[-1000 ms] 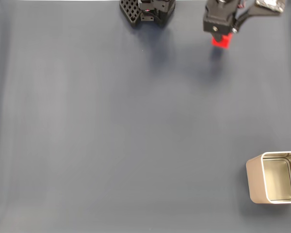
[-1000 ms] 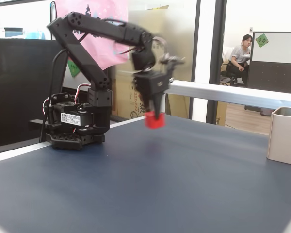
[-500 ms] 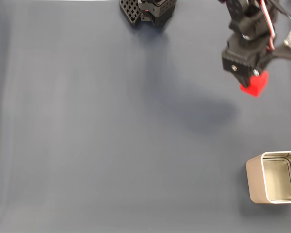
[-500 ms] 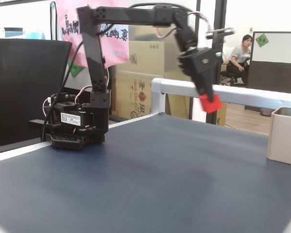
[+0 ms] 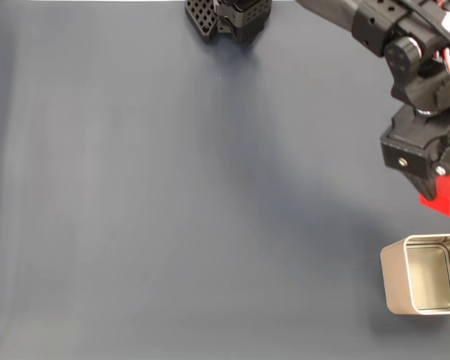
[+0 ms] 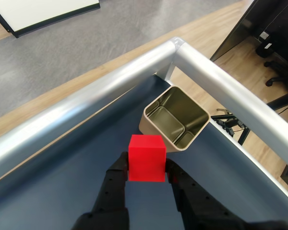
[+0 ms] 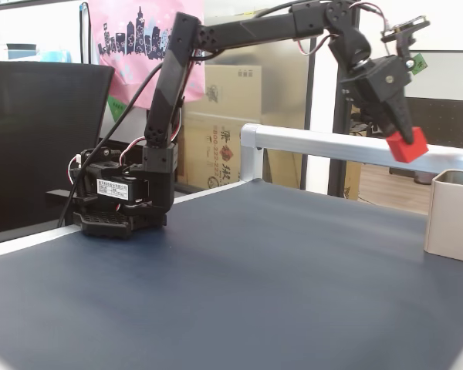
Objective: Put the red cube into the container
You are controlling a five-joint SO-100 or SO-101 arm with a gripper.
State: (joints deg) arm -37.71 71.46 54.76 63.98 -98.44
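There, the gripper point(image 6: 146, 172) pinched the red cube point(image 6: 146, 157) between its fingertips, aloft near the tin point(image 6: 176, 118) by the table's corner.

Matte black plastic arm point(image 7: 216, 35), red and white wires, white label on base point(image 7: 112, 189), perforated base plate.

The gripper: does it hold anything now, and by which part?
The gripper holds the small bright red cube, its jaws shut on the cube's two opposite side faces, above the dark blue table.
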